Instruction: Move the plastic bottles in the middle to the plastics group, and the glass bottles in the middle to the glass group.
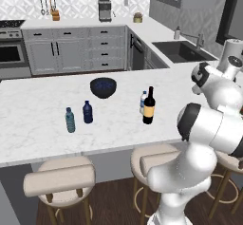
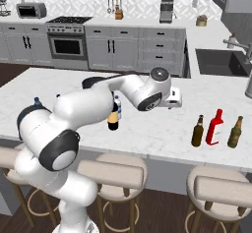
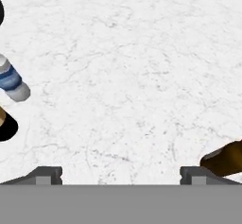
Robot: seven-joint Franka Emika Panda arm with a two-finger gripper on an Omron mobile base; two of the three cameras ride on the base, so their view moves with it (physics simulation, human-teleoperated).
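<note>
Hand view: the gripper [image 3: 121,175] hangs over bare marble surface [image 3: 132,76], jaws spread wide and empty, water bottle [image 3: 10,81] at left, brown bottle [image 3: 224,160] at right.

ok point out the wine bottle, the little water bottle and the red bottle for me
wine bottle [image 1: 149,108], left base view, on its tan label
water bottle [image 1: 143,102], left base view, on its bluish label, just behind the wine bottle
red bottle [image 2: 215,128], right base view, on its red body

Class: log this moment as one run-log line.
pincer: open, empty, over counter | wine bottle, water bottle: still in middle | red bottle: flanked by two brown bottles
</note>
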